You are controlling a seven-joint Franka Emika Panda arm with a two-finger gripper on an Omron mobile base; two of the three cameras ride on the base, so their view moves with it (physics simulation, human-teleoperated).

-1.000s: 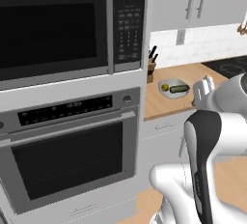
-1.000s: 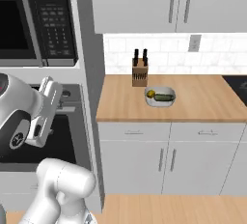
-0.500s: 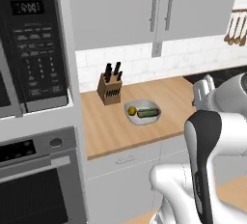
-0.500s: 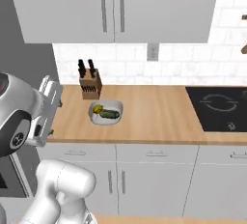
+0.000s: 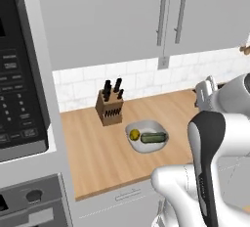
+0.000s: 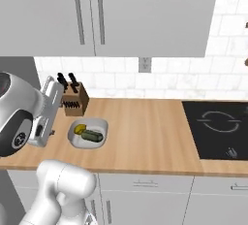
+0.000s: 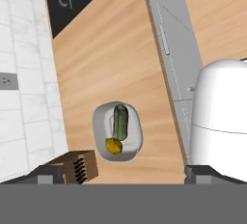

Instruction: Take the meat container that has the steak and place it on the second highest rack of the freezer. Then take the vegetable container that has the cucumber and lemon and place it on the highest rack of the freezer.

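The vegetable container [image 5: 147, 137] is a white bowl holding a green cucumber and a yellow lemon. It rests on the wooden counter [image 6: 145, 132] in front of the knife block. The right base view has the container [image 6: 87, 134] just right of my raised hand. In the hand view the container [image 7: 117, 130] lies below and ahead of my gripper [image 7: 126, 175]. The gripper is well above the container and is open, with its two dark fingertips [image 7: 50, 175] wide apart and nothing between them. The meat container with the steak and the freezer are out of view.
A wooden knife block [image 5: 110, 107] stands at the back of the counter, behind the bowl. A black cooktop [image 6: 218, 127] is set into the counter to the right. The microwave [image 5: 19, 89] and oven [image 5: 29, 206] stand at the left, with grey wall cabinets [image 5: 146, 15] overhead.
The whole picture has shifted: the base has driven right along the counter, so the oven and microwave have slid left. The bowl has not moved on the counter. The gripper stays open.
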